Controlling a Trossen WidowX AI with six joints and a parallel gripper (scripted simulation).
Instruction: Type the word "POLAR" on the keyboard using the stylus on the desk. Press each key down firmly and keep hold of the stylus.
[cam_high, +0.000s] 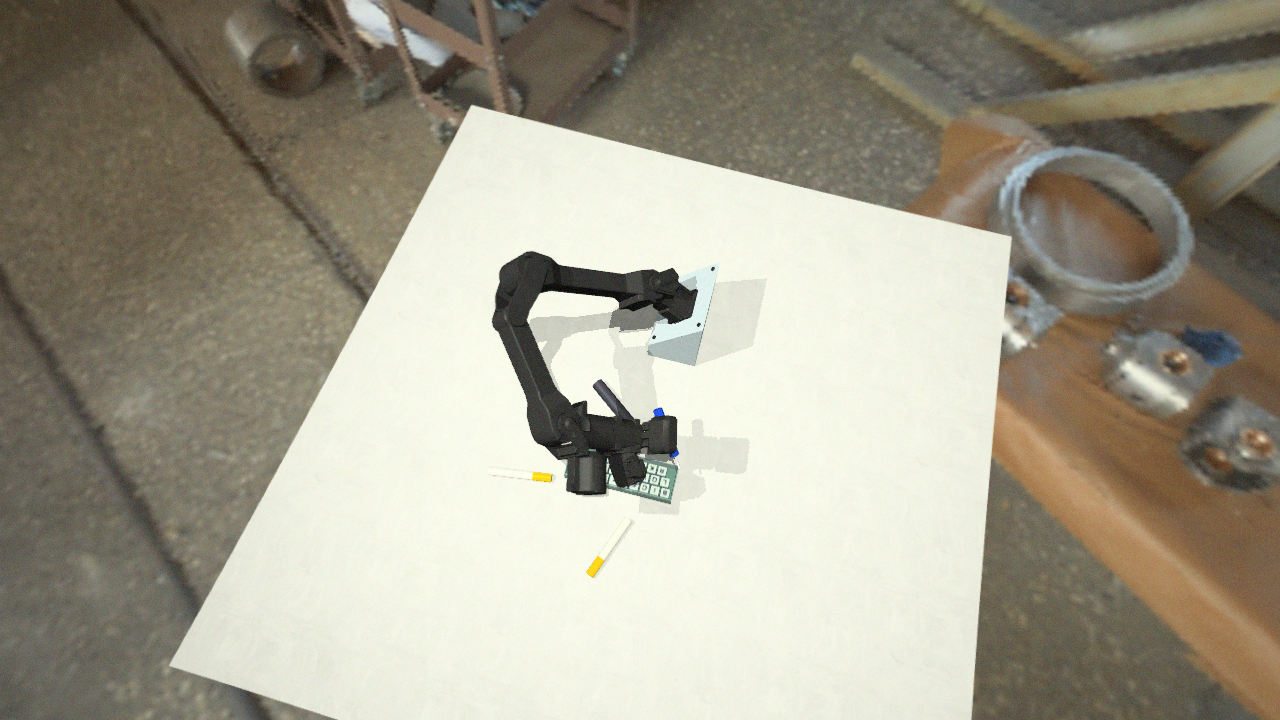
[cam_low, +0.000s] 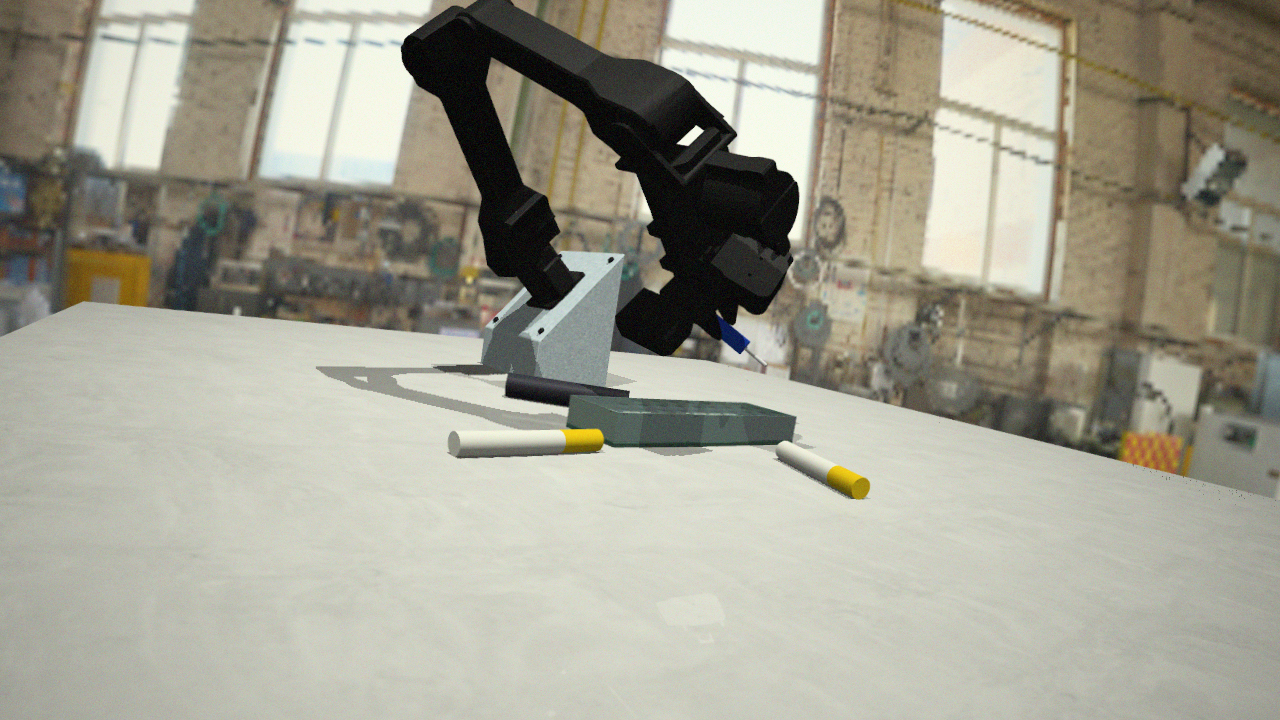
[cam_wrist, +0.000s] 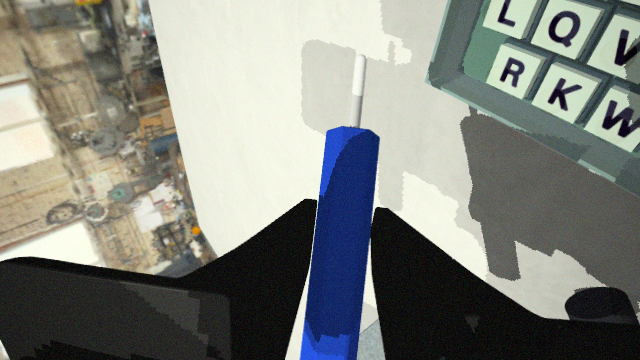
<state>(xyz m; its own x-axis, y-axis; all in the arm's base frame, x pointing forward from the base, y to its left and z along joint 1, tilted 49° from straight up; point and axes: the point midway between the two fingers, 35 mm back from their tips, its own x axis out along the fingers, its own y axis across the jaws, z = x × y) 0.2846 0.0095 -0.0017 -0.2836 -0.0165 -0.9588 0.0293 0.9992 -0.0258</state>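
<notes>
1. The white desk fills the middle of the top view as a tilted square, and its pale surface covers the whole lower half of the exterior view.
2. The black arm bends in a hook shape at the centre of the top view. In the exterior view it arches from upper centre down to the right.
3. The grey mount block stands at centre of the exterior view, behind the other desk items, with the arm's base on its sloped face.
4. The green keyboard lies flat just below centre in the exterior view. In the wrist view its corner shows in the upper right, with keys L, Q, R, K and W readable.
5. The gripper sits at the bottom centre of the wrist view, pinching the blue stylus between its two black fingers.
6. The stylus runs up the middle of the wrist view. Its thin white tip is left of the keyboard corner and raised above the desk, higher than the keyboard's right end in the exterior view.
7. A dark cylinder lies behind the keyboard's left end.
8. One white-and-yellow marker lies left of the keyboard, touching or nearly touching its corner.
9. Another white-and-yellow marker lies at the lower right of the keyboard.
</notes>
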